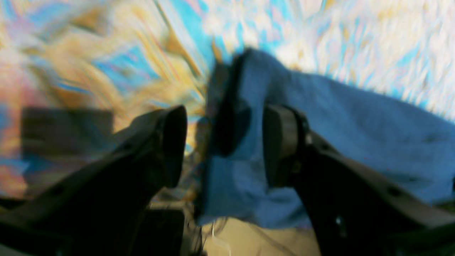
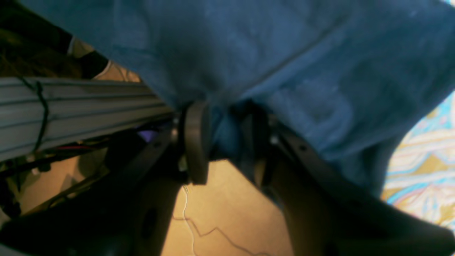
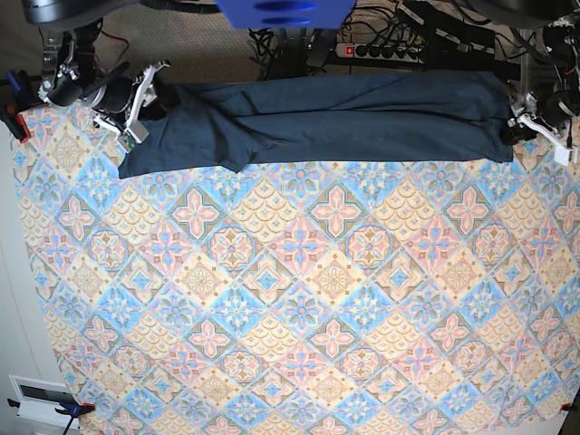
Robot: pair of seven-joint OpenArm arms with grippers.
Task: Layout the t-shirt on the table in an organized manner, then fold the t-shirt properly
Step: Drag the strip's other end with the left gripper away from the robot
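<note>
Along the far edge of the counter (image 3: 290,299), past which a power strip (image 3: 390,50) and tangled cables lie on the floor, the t-shirt (image 3: 344,118) stretches as a long, soft navy band, creased lengthwise. At its left end in the base view, the right pincer (image 2: 227,142) stands part open with bunched cloth between its pads, though actual grip is unclear. At the other end, the left pincer (image 1: 224,142) is part open, fabric loose between its fingers; that wrist view is motion-blurred.
</note>
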